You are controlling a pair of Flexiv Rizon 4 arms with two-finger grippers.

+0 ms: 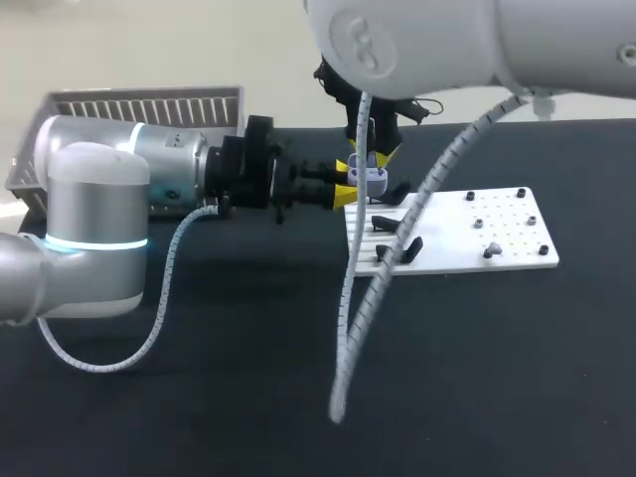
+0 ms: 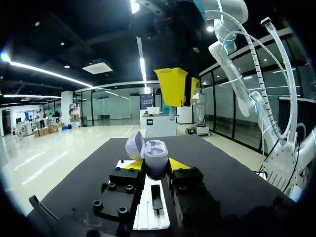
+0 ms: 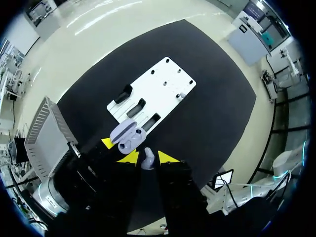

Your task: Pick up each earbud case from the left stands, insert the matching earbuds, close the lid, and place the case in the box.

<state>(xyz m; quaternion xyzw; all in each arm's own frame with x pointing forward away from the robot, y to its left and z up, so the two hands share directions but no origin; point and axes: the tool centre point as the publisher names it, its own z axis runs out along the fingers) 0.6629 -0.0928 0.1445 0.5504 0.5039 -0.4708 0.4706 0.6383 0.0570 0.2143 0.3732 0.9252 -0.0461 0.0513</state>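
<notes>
- Left gripper (image 2: 154, 165) is clamped on the base of the earbud case (image 2: 150, 150), which has its lid open and sits above the stand end of the white board (image 1: 497, 234).
- Right gripper (image 3: 147, 157) hangs over the case, pinching 1 earbud (image 3: 147, 163).
- Step in hand: inserting the earbud.
- The next move likely calls for a straight, gentle descent lined up with a pocket.
- The box (image 1: 149, 104) waits behind.
</notes>
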